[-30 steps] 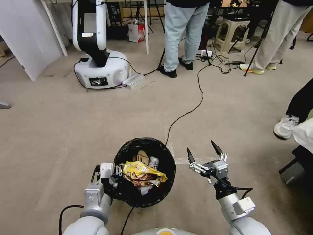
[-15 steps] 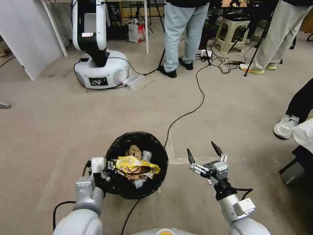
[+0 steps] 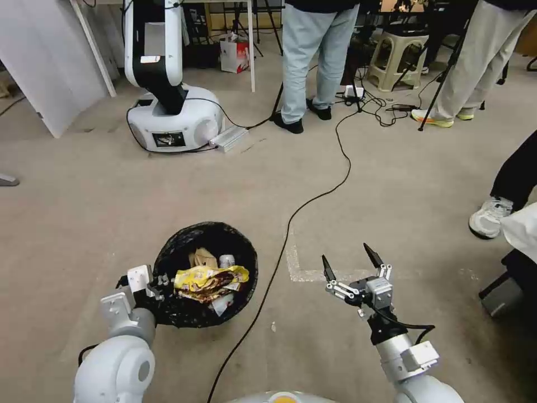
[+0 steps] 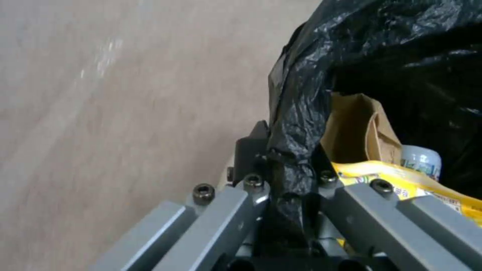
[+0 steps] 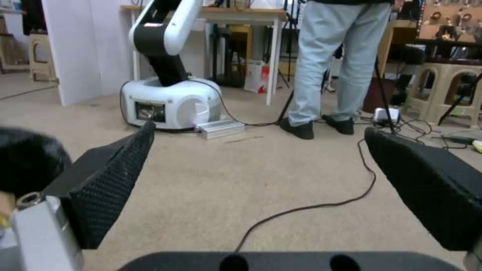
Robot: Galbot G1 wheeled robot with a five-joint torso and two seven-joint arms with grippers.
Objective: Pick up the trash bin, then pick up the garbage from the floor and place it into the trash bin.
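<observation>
The trash bin (image 3: 204, 274) is swinging out to the robot's left, from about six o'clock low in the head view a second ago to about seven o'clock low in it now, and the left gripper (image 3: 158, 281) is riding along with it, clamped on the black-bagged rim at the bin's nine o'clock edge. In the left wrist view, the fingers (image 4: 251, 150) are pinching the crinkled liner tight. The garbage (image 3: 210, 277) is sitting inside: a yellow wrapper across the top, crumpled brown paper (image 4: 359, 130) and a small white bottle (image 4: 421, 160) behind it. My reading is that collection is nearly finished and the bin is being carried aside, or towards whatever litter is left.

The right gripper (image 3: 349, 263) is hovering at about five o'clock, jaws spread wide and holding nothing (it has barely shifted during the swing). One tiny pale scrap (image 3: 272, 326) is lying on the carpet between the two arms; too small to tell what it is.

A black cable (image 3: 313, 198) is snaking from twelve o'clock down past the bin's right side, right where the bin was, so it is worth watching for a snag. A white robot base (image 3: 173, 120) is standing at eleven o'clock, and people's legs are lining the far edge, well apart from the bin.
</observation>
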